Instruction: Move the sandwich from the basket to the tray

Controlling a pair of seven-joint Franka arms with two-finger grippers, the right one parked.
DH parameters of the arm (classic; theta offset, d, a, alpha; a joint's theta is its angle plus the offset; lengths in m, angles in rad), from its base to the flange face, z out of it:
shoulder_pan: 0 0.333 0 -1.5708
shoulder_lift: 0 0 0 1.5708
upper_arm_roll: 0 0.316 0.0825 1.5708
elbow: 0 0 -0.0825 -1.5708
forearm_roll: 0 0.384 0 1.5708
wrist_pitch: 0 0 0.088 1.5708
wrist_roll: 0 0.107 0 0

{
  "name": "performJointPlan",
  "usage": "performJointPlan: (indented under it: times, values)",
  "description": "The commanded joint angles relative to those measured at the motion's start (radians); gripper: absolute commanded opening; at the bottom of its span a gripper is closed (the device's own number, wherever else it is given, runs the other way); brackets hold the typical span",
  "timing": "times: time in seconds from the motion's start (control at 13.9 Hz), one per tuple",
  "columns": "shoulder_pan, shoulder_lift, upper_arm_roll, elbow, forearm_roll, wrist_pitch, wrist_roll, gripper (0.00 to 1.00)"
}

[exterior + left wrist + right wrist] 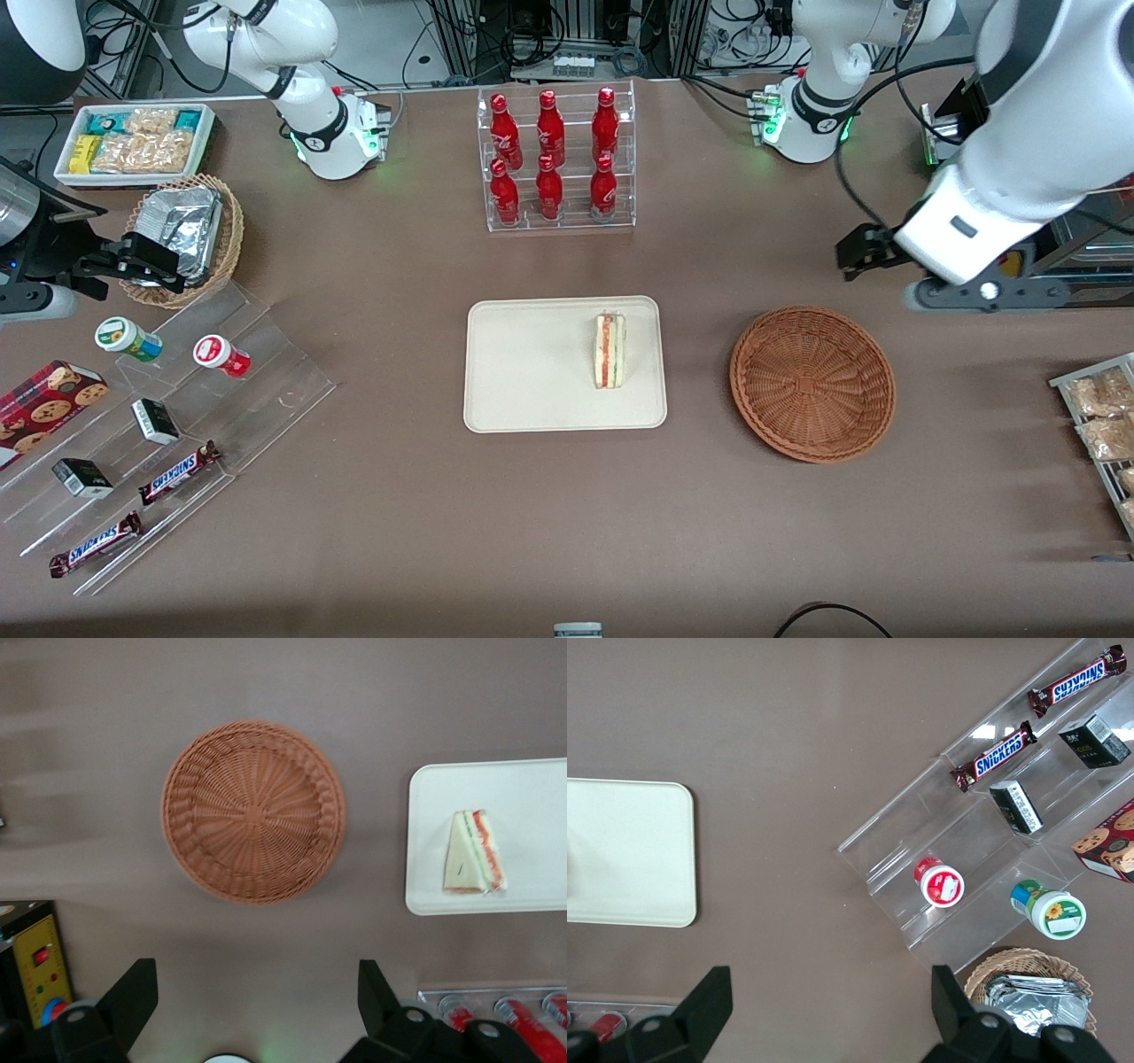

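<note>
The sandwich, a pale bread wedge with red and green filling, lies on the cream tray, near the tray edge closest to the basket. The reddish-brown wicker basket sits beside the tray toward the working arm's end, with nothing in it. My gripper hangs above the table, farther from the front camera than the basket. It is open, with only bare table between its fingers.
A clear rack of red bottles stands farther from the front camera than the tray. A wire rack of snack packets lies at the working arm's end. A stepped acrylic display, tan foil basket and white bin lie toward the parked arm's end.
</note>
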Motion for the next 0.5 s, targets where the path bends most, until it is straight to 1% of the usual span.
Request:
performJointPlan:
  times: [0.0, 0.22, 0.43]
  values:
    - [0.051, -0.057, -0.020, -0.033, -0.004, -0.048, 0.048, 1.00]
    - [0.084, -0.122, -0.020, -0.082, 0.000, -0.124, 0.048, 1.00]
    - [0.121, -0.156, -0.020, -0.145, -0.001, -0.138, 0.048, 1.00]
